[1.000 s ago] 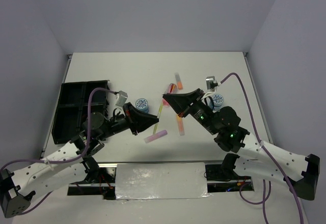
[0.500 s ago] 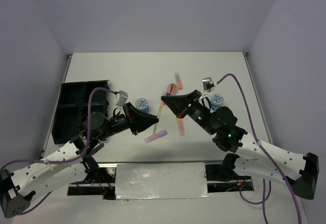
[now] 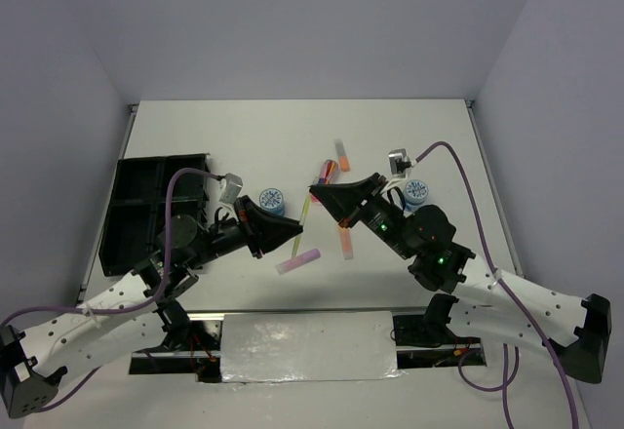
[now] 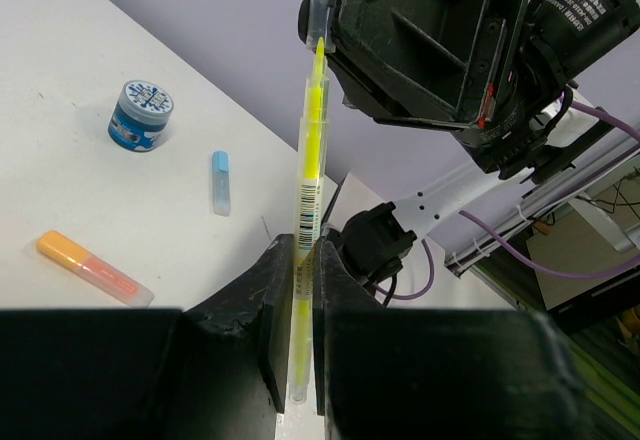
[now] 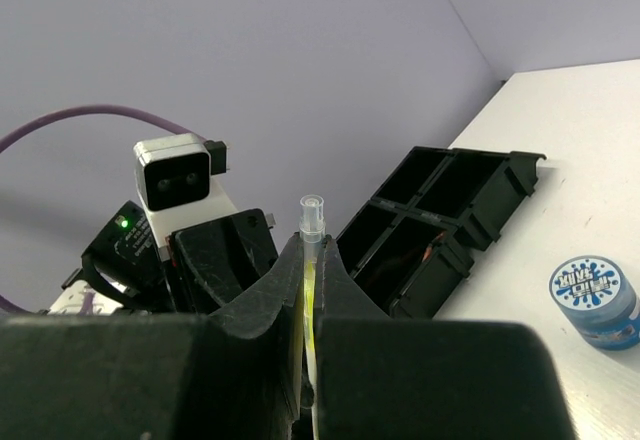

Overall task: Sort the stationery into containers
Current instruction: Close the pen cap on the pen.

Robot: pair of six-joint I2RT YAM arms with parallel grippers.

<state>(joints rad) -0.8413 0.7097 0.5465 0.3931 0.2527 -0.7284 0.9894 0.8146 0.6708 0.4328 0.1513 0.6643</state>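
Observation:
A thin yellow pen (image 3: 304, 216) hangs above the table, gripped at both ends. My left gripper (image 3: 295, 239) is shut on its lower end; the left wrist view shows the jaws closed on the barrel (image 4: 303, 290). My right gripper (image 3: 314, 193) is shut on its capped upper end (image 5: 312, 222). The black organiser tray (image 3: 146, 205) lies at the left, also in the right wrist view (image 5: 450, 200). On the table are a blue-white tub (image 3: 272, 200), a second tub (image 3: 416, 192), a lilac stick (image 3: 298, 260), an orange stick (image 3: 345, 241) and a pink-orange highlighter (image 3: 327, 169).
A pale stick (image 3: 341, 149) lies behind the highlighter. The left wrist view shows a tub (image 4: 141, 115), a light-blue stick (image 4: 221, 182) and an orange stick (image 4: 92, 267) on the white table. Walls close in the table on three sides.
My right wrist has barely moved. The yellow pen stays held between both grippers. The left arm has barely moved.

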